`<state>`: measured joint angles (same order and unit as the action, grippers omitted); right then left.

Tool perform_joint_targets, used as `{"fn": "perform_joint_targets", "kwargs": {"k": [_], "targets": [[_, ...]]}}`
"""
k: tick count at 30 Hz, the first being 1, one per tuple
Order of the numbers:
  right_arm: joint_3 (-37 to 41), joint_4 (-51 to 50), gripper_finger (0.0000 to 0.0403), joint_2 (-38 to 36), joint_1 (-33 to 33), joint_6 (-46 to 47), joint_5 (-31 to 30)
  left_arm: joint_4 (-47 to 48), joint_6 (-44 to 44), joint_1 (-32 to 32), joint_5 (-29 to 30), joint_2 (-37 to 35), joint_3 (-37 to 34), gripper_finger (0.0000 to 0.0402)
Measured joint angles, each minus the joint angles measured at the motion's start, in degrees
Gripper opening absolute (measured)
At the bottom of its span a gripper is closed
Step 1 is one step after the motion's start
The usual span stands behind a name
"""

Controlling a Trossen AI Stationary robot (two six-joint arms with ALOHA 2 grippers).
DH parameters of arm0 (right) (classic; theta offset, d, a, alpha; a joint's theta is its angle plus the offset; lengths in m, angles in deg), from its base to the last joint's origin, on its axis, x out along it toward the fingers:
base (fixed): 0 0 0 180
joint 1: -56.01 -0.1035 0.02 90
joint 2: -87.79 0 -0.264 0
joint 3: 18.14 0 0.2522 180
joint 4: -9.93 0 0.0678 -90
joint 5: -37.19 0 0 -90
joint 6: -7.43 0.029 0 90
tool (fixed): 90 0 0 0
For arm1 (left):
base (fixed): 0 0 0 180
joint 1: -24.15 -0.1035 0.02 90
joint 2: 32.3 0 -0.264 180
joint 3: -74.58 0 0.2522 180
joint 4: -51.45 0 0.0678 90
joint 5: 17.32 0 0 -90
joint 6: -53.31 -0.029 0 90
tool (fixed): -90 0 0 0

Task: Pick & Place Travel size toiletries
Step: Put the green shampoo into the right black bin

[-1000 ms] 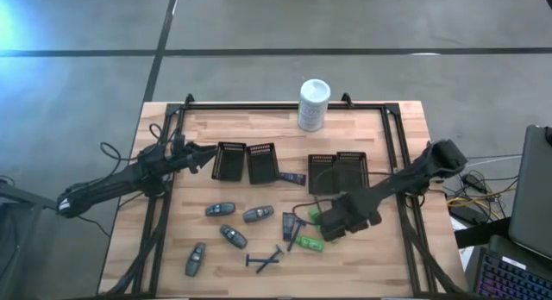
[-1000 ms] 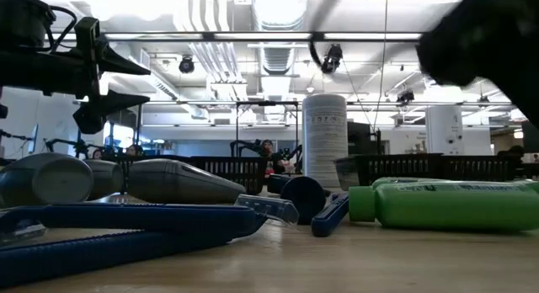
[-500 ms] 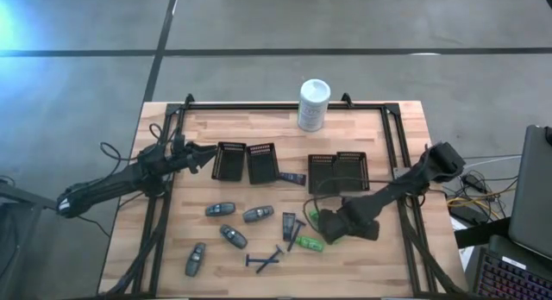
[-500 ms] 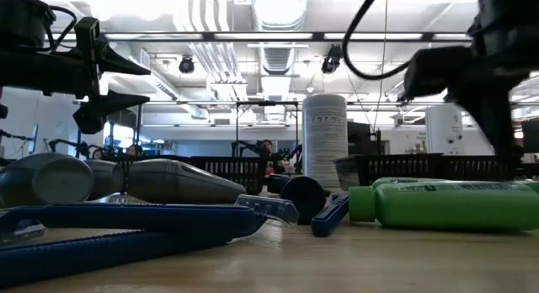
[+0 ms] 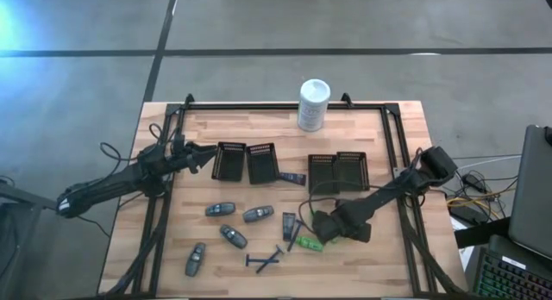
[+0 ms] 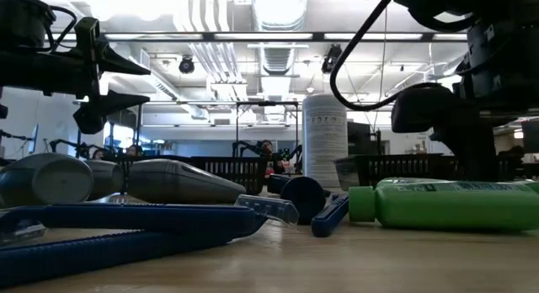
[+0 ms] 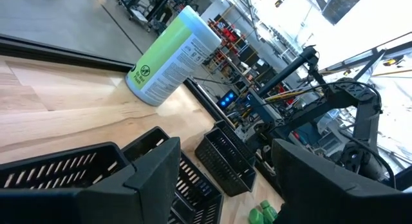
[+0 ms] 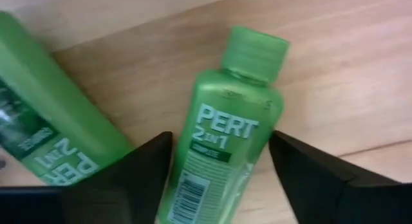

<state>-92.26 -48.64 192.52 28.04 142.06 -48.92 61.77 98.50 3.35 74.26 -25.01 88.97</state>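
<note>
Right gripper [image 8: 222, 179] fingers spread wide, straddling a bright green bottle [image 8: 222, 130] labelled PERT 2in1, flip cap, lying flat on the wooden table [image 8: 335, 69]; second green bottle [image 8: 45, 121] beside it. Left gripper [image 7: 222, 185] parted by the black trays [image 7: 64, 172].

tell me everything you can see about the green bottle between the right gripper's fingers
The green bottle is a small, glossy plastic travel bottle, bright green, with a flat-topped cap of the same green. Its label reads PERT 2 IN 1 in white, with a barcode panel below. It lies flat on its side on the wooden table. The right gripper hangs open over it, one dark finger on each side; contact cannot be made out. A second green bottle lies close alongside at an angle.
</note>
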Motion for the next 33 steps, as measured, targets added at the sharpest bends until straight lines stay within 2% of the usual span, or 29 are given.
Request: {"fn": "perform_joint_targets", "kwargs": {"k": [6, 8, 10, 12, 14, 17, 19, 22, 26, 29, 33], "targets": [[1.0, -1.2, 0.0109, -4.5, -0.1, -5.9, 0.8, 0.0, -0.5, 0.0, 0.0, 0.0, 0.0, 0.0250], [0.7, -1.3, 0.0097, -8.2, -0.1, -6.2, 0.7, 0.0, -1.3, 0.0, 0.0, 0.0, 0.0, 0.0250], [0.8, -3.4, 0.0097, -13.0, -0.3, -6.0, -1.8, 0.0, -1.8, 0.0, 0.0, 0.0, 0.0, 0.0250], [0.7, -5.9, 0.0097, -18.6, -0.3, -5.4, -7.5, 0.0, -1.8, 0.0, 0.0, 0.0, 0.0, 0.0250], [-0.3, -14.0, 0.0095, -24.5, 0.6, -4.2, -13.2, 0.0, -1.9, 0.0, 0.0, 0.0, 0.0, 0.0250], [0.4, -28.3, 0.0095, -31.4, 5.3, -6.6, -15.9, 0.0, -1.7, 0.0, 0.0, 0.0, 0.0, 0.0250], [2.5, -31.9, 0.0097, -35.2, 10.7, -13.4, -16.7, -0.1, -1.3, 0.0, 0.0, 0.0, 0.0, 0.0250], [7.2, -27.4, 0.0114, -40.7, 21.1, -27.5, -17.3, -3.3, -1.6, 0.0, -0.8, 0.0, 0.0, 0.0250], [15.7, -16.4, 0.0141, -43.2, 33.4, -43.2, -11.2, -4.8, -1.6, 0.0, -1.0, 0.0, 0.2, 0.0250], [20.5, -8.4, 0.0164, -43.4, 38.6, -50.2, -7.0, -5.3, -1.3, 0.0, -1.0, 0.0, 0.4, 0.0250], [21.8, -6.4, 0.0197, -42.6, 40.7, -52.9, -8.4, -5.1, 1.8, 0.0, -1.0, 0.0, 0.4, 0.0250]]}}
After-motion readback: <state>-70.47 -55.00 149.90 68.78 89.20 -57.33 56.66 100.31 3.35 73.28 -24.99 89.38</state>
